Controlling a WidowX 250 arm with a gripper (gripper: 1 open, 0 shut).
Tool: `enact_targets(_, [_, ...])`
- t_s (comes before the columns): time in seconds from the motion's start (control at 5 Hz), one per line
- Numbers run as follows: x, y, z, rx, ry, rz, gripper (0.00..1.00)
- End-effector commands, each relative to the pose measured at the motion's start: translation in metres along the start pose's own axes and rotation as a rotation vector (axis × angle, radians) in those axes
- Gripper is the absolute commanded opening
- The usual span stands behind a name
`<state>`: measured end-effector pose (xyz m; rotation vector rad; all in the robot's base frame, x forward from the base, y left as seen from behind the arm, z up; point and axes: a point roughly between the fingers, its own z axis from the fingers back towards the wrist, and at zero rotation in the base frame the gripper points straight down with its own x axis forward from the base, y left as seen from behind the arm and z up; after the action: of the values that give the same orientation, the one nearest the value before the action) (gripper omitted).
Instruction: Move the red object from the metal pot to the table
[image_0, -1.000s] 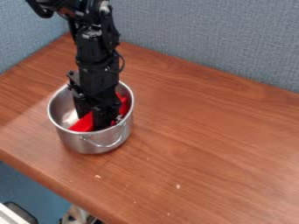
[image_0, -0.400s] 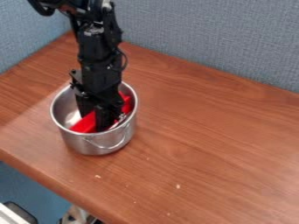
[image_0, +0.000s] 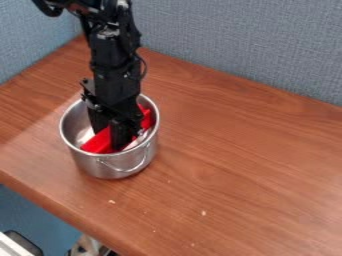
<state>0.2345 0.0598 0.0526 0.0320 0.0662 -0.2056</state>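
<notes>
Bare table (image_0: 241, 150) all around the metal pot (image_0: 94, 160).

Metal pot (image_0: 83, 160): round, shiny steel, left of centre, standing on the table (image_0: 241, 150), a reddish-brown wood-grain top. Red object (image_0: 96, 141): inside the pot, partly hidden. Gripper (image_0: 118, 133): black, pointing down into the pot over the red object; jaw setting and contact unclear. Blue-grey wall (image_0: 254, 40) along the frame's top.

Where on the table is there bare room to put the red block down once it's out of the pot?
The table is bare right of the metal pot, out to its far edge, and in front toward the near edge. It is crowded only at the pot, where the hand reaches in over the red object.
</notes>
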Motion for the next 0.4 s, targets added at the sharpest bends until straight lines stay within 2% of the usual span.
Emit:
enact_targets(0.0, [0.0065, 0.0013, 0.0176, 0.028, -0.061, -0.006, 0.00])
enact_targets(0.2, [0.0069, 0.0003, 0.0197, 0.025, -0.064, -0.007, 0.00])
